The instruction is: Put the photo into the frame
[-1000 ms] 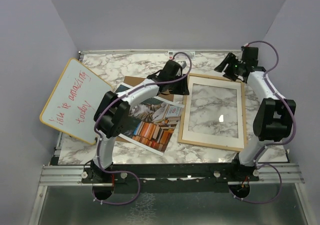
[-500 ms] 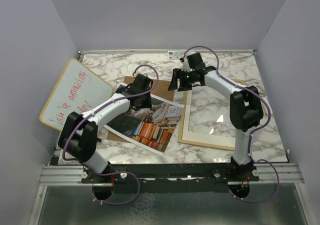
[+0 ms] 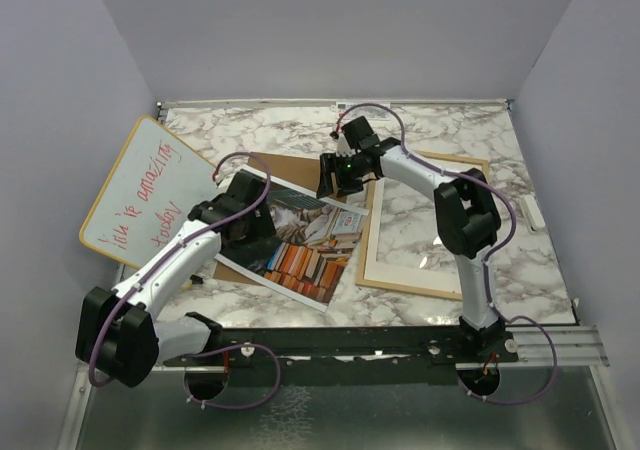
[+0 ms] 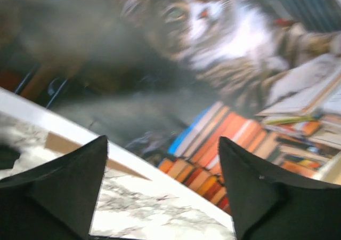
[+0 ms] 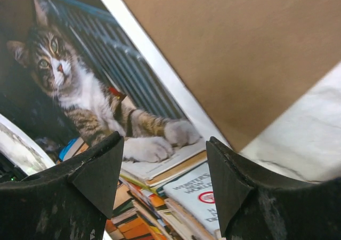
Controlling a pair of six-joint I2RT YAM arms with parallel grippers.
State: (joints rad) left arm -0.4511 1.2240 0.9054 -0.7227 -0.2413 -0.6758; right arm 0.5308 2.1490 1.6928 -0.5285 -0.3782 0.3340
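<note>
The photo (image 3: pixel 300 248), a cat among stacked books, lies face up left of centre, partly on a brown board. It fills the left wrist view (image 4: pixel 213 64) and shows in the right wrist view (image 5: pixel 96 90). The frame (image 3: pixel 415 282), light wood with a clear pane, lies flat to its right. My left gripper (image 3: pixel 250 232) (image 4: pixel 161 144) hovers open over the photo's near-left white edge, holding nothing. Over the photo's far-right corner my right gripper (image 3: pixel 335 178) (image 5: pixel 165 140) is open, with nothing between its fingers.
A brown backing board (image 3: pixel 290 165) (image 5: pixel 240 48) sticks out from under the photo's far side. A whiteboard (image 3: pixel 150 200) with red handwriting leans at the left wall. The marble table (image 3: pixel 250 305) is bordered by grey walls at the back and both sides.
The right arm swung left from the frame's far corner to over the photo's far-right corner. The left arm drew back toward the photo's near-left edge, and its jaws widened.
</note>
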